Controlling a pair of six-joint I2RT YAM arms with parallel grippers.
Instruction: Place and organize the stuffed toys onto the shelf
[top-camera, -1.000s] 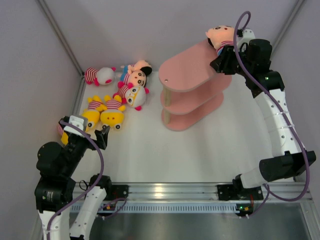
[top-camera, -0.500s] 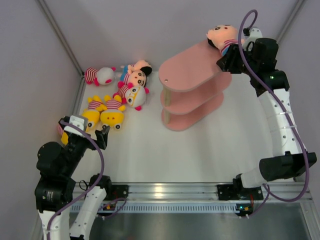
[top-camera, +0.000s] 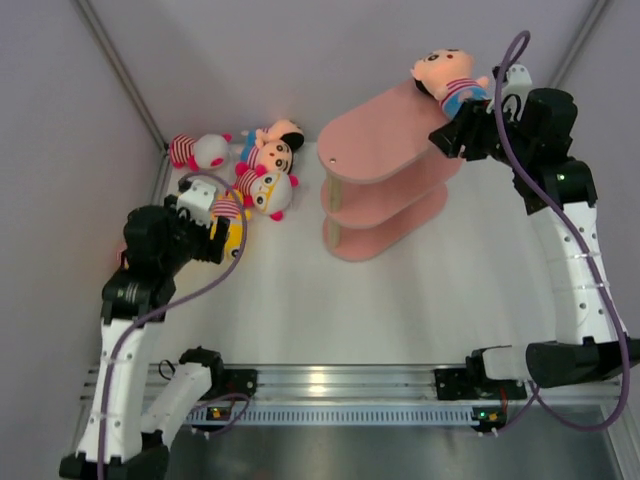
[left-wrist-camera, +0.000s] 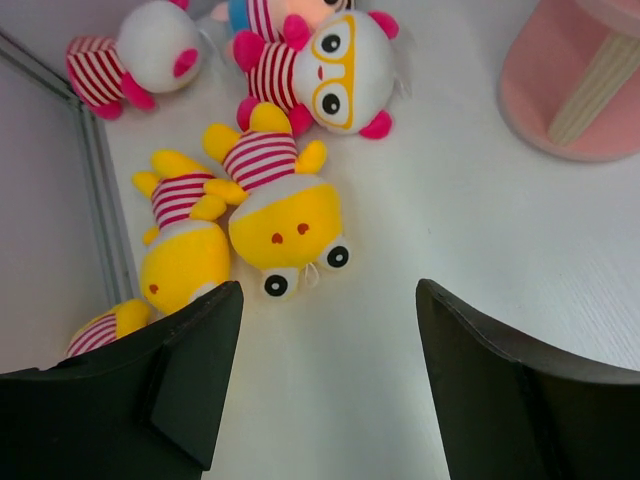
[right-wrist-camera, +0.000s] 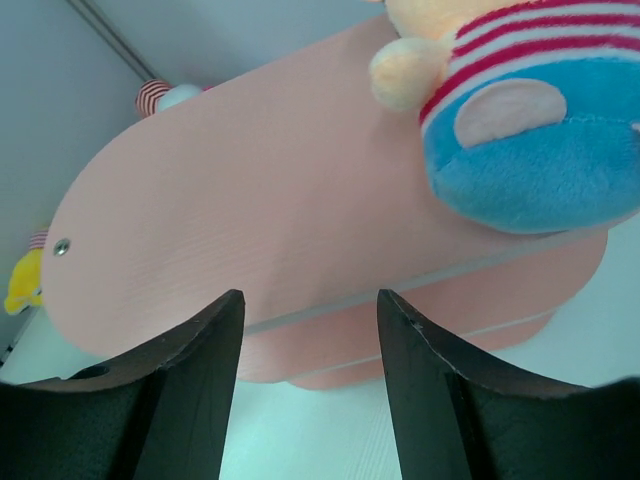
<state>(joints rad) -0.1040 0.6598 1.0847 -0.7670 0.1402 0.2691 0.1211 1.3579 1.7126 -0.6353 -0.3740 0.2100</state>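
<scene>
**Shelf.** The shelf (top-camera: 385, 170) stands upright on the table (top-camera: 400, 300), right of centre, with its long axis running diagonally toward the far right corner. One toy is on it. The peach toy (top-camera: 447, 76) lies at the far right end of the top board (top-camera: 375, 140), with its head toward the back and its blue shorts at the board's rim. Judged from this layout, placing it at the very end leaves the rest of the board free for more toys. The top board hides most of the lower boards, so what they carry cannot be told.

**Right gripper.** The right gripper (right-wrist-camera: 308, 300) sits high, just beside the far right end of the top board. Its jaws are spread with nothing between them. The peach toy is above and to one side of the fingers and apart from both, so the board alone supports it.

**Remaining toys.** The other toys are clustered in the far left corner of the table, well apart from the shelf.
- The yellow toy (left-wrist-camera: 285, 215) lies on its back with its head toward the left arm.
- A second yellow toy (left-wrist-camera: 180, 250) touches its side.
- A white toy (left-wrist-camera: 335, 65) with yellow glasses lies just beyond its feet.

**Left gripper.** The left gripper (left-wrist-camera: 330, 290) hovers over this cluster. Its jaws are spread and empty, and the yellow toy's head is just ahead of the gap. This looks like alignment for a pick.

**Caution.** Because the two yellow toys touch, closing off-centre could catch both.
</scene>
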